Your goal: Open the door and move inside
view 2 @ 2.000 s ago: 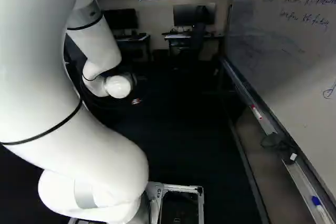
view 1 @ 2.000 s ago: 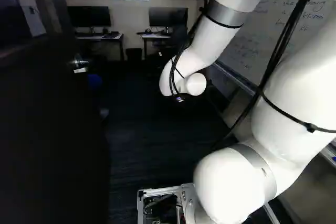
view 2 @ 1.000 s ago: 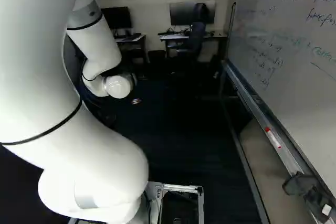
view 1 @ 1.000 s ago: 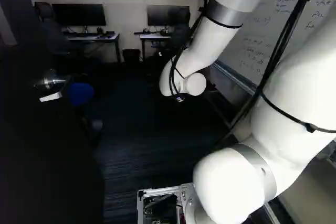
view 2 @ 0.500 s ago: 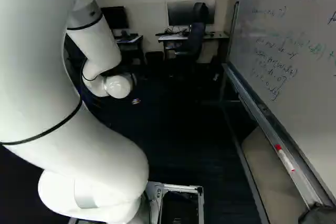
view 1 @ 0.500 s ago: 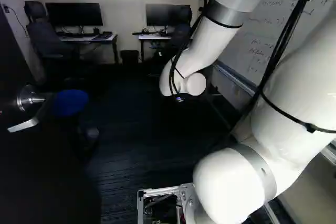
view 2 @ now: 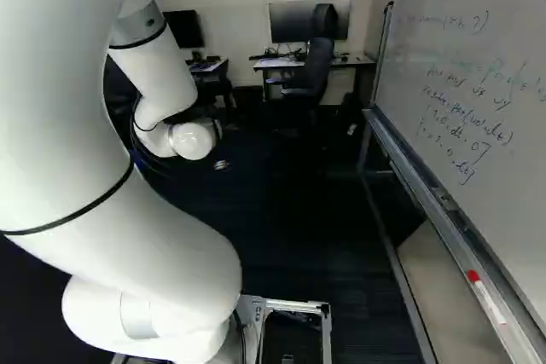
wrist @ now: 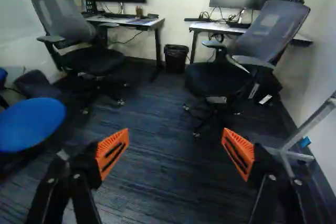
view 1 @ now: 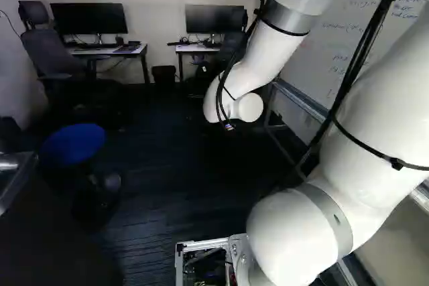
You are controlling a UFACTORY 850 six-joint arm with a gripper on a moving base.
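Door [view 1: 57, 249] lies left of and behind the tool [wrist: 176, 140], which is spread wide, gripping nothing; you'll want to roll onward over the floor [wrist: 163, 108] ahead of it, clearing that handle [view 1: 15, 173].

Left of the bin [wrist: 176, 59] stand one table [wrist: 157, 23] and, nearer, a stool [wrist: 31, 124]; right, another table [wrist: 207, 26] and a whiteboard [view 2: 478, 49].
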